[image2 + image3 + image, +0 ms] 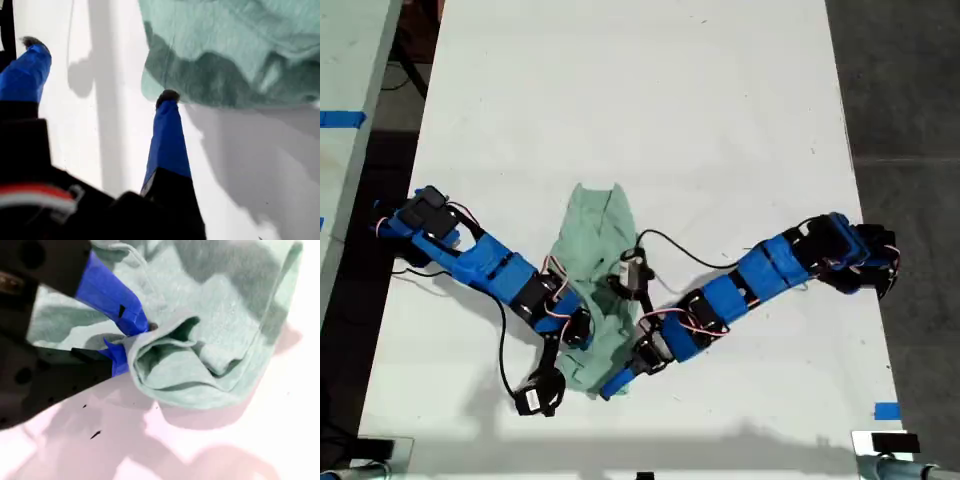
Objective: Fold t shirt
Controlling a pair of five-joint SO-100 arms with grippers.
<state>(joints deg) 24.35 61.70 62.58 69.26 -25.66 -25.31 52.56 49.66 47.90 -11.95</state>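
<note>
The t shirt (595,290) is seen bunched into a long, wrinkled strip on the white table (720,110), lying between the two blue arms near the edge of the table at the bottom of the exterior view.

In the first wrist view, my first gripper (97,70) is shown with its two blue fingers spread well apart and nothing between them. One fingertip (167,96) sits right at the hem of the cloth (225,45) (whether it actually touches cannot be told), while the other is over bare table, well clear of the cloth.

In the second wrist view, my second gripper (131,342) is closed on a rolled fold at the edge of the shirt (210,340); the cloth is pinched between the blue tips, and the bulk of the garment spreads away beyond them. A shadow is cast on the table beneath the gathered edge.

In the exterior view, both arms meet at the end of the strip nearer the bottom of that view.
</note>
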